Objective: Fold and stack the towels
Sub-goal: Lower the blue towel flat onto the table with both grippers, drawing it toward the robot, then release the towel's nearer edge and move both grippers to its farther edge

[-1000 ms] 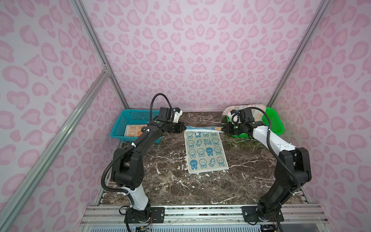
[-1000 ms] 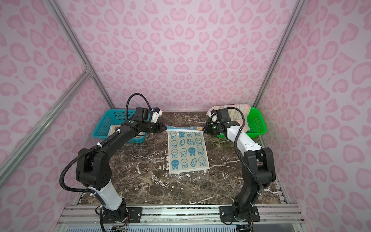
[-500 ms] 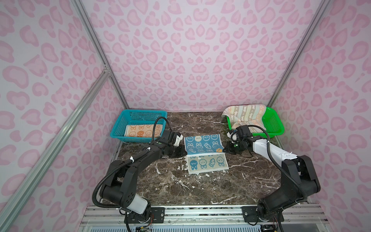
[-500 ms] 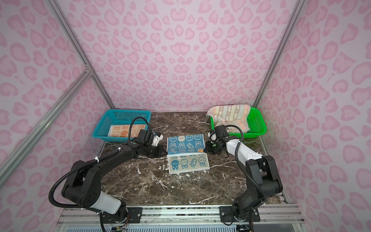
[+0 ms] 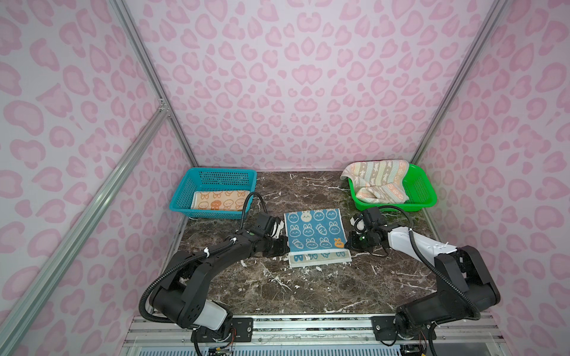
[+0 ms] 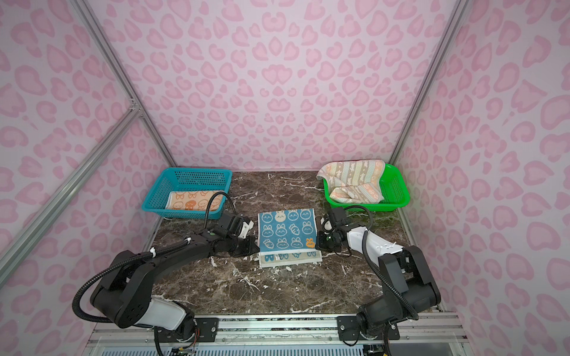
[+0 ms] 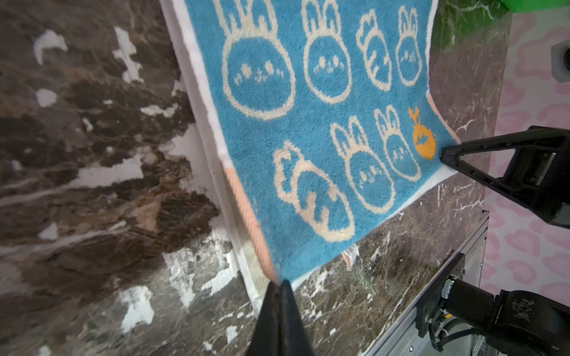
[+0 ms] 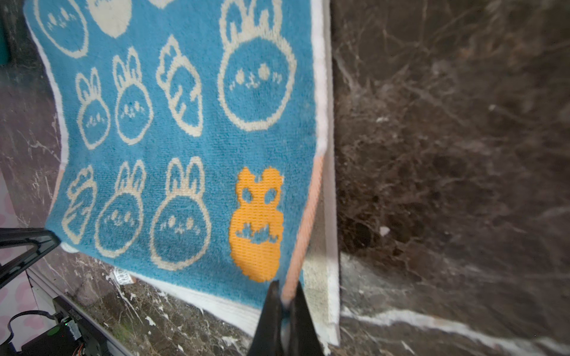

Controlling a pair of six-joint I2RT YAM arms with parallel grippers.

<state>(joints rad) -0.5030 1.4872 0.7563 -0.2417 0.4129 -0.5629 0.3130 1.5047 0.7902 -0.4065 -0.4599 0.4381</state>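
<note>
Around, pink walls (image 5: 293, 77); towel (image 5: 314, 231) on marble (image 5: 277, 286).

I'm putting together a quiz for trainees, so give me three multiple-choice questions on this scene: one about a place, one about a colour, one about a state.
1. Where is the orange towel? A draped over an arm; B in the blue basket; C on the wall.
2. What colour is the basket holding the striped towel? A green; B blue; C pink.
3. The left gripper is: A wide open; B shut on the blue towel; C shut on nothing.
Answers: B, it lies flat inside; A, its mesh is green; B, its jaws pinch a corner.
</note>
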